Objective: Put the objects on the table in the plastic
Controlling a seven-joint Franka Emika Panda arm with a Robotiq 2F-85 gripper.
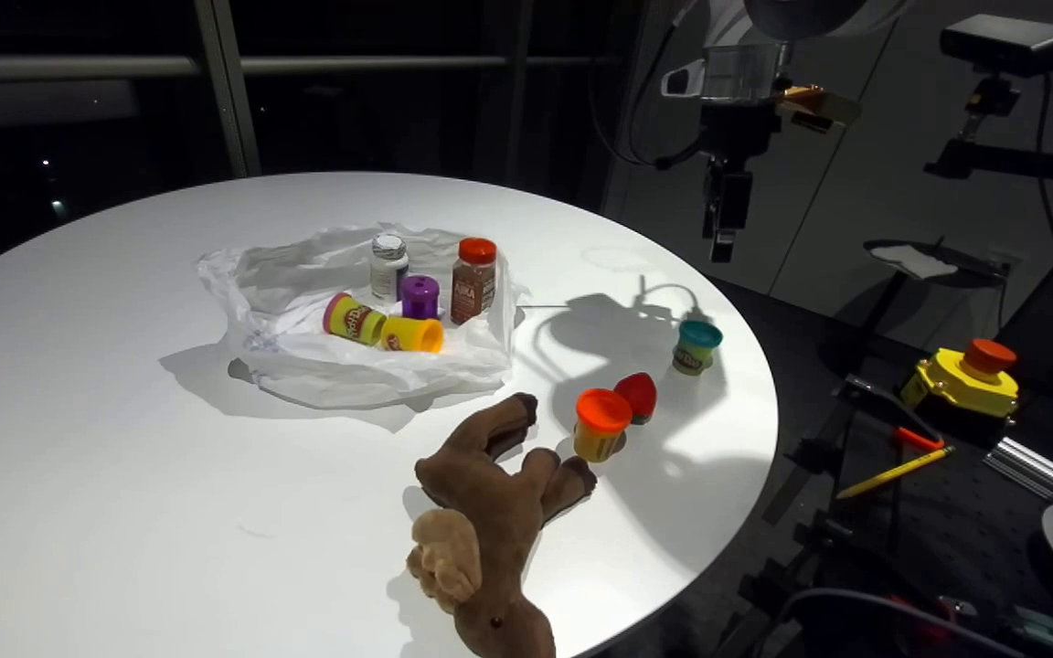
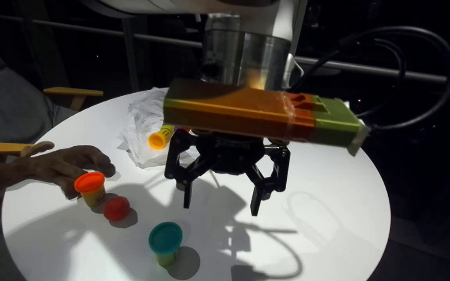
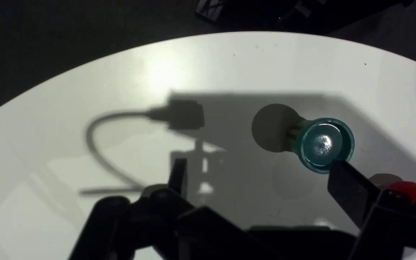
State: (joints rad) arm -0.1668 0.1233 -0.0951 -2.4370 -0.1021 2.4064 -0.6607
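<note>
My gripper (image 2: 220,210) hangs open above the table (image 1: 170,503), nothing between its fingers. Below it stands the teal-lidded cup (image 3: 323,144), upright; in the wrist view one fingertip overlaps its lid. Farther along are the red object (image 2: 116,208) and the orange-lidded cup (image 1: 601,425), close together, beside the legs of the brown plush animal (image 1: 490,493), which lies on its side. The plastic (image 1: 325,370) is spread with raised crumpled edges. On it are a white bottle (image 1: 388,267), a purple container (image 1: 420,297), a red-capped bottle (image 1: 473,283) and two tipped yellow cups (image 1: 353,318).
An orange and green casing (image 2: 248,109) sticks out from the wrist, and a black cable (image 2: 443,66) loops beside it. A grey chair (image 2: 10,97) stands by the table. Beyond the table edge are a yellow box with a red button (image 1: 965,379) and a camera on a stand (image 1: 1011,46).
</note>
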